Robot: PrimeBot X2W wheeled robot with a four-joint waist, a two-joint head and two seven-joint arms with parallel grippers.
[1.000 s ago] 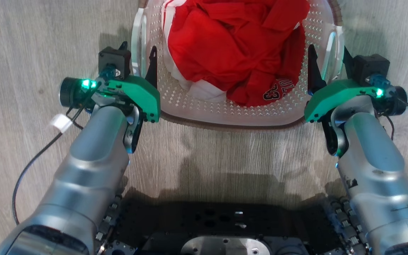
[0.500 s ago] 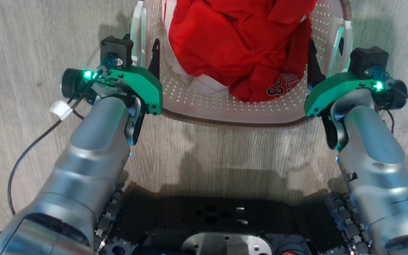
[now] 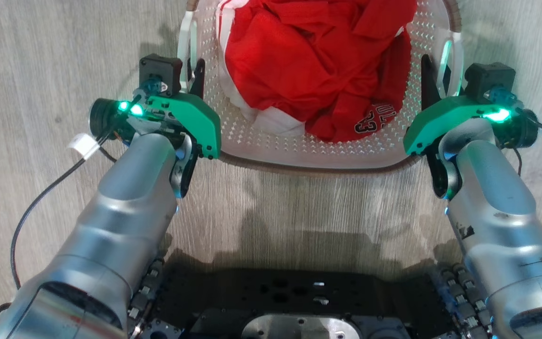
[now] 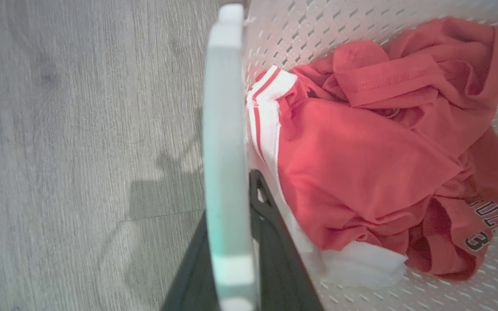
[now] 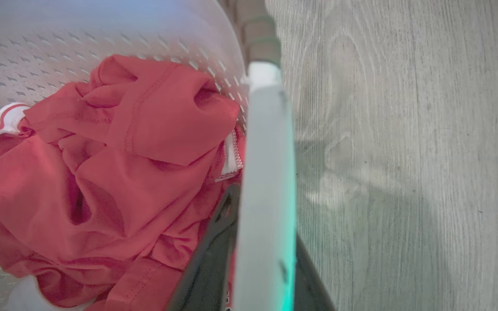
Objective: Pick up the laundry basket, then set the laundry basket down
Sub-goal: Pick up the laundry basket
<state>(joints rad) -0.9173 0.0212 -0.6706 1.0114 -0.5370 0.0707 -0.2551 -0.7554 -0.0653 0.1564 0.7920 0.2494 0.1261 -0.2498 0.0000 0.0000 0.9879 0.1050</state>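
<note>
The laundry basket point(image 3: 299, 147), white perforated plastic with a brown rim, stands on the floor in front of me with red clothes point(image 3: 313, 61) piled inside. My left gripper point(image 3: 190, 75) is shut on its white left handle point(image 4: 225, 129), one dark finger inside the basket and one outside. My right gripper point(image 3: 442, 75) is shut on the right handle point(image 5: 268, 172) in the same way. In the left wrist view the left gripper point(image 4: 231, 194) clamps the handle bar. The right gripper point(image 5: 266, 211) pinches its bar in the right wrist view. The basket's far end is cut off at the top.
Grey wood-look floor point(image 3: 40, 56) surrounds the basket on both sides. My black base point(image 3: 299, 301) lies just below the basket's near rim. A black cable with a white tag point(image 3: 82, 145) hangs off the left wrist.
A second ago both grippers stood open astride the handles; their fingers have since closed on them. The left wrist has moved inward, to the right.
</note>
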